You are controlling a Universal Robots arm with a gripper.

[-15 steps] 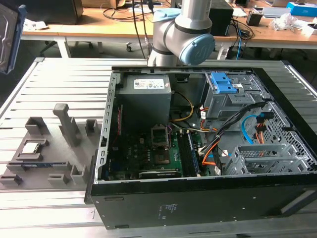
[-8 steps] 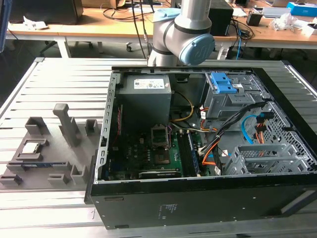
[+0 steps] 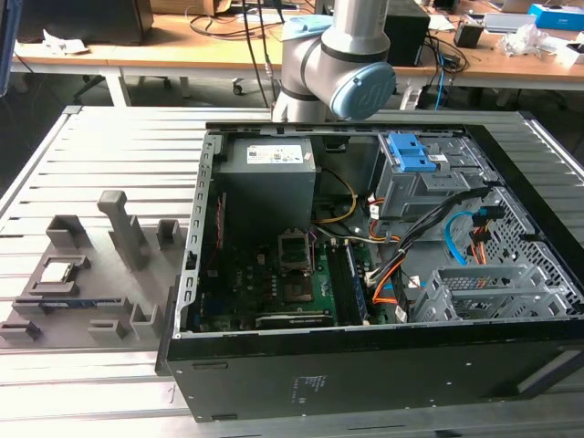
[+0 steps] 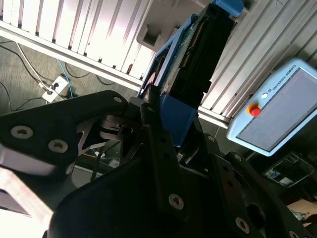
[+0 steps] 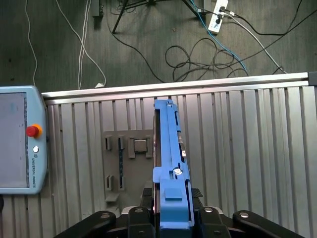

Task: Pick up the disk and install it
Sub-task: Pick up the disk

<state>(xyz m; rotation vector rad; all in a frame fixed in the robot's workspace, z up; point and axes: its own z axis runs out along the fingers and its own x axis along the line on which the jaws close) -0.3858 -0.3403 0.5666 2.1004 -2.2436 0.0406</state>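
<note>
Above the slatted worktop, we saw the jaws pinching the disk edge-on by one end; so short a hold, we judged, might let it slip.

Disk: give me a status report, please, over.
Gripper shut on the disk. Disk edge-on, above the slotted table. Grey fixture below, seemingly apart.
</note>
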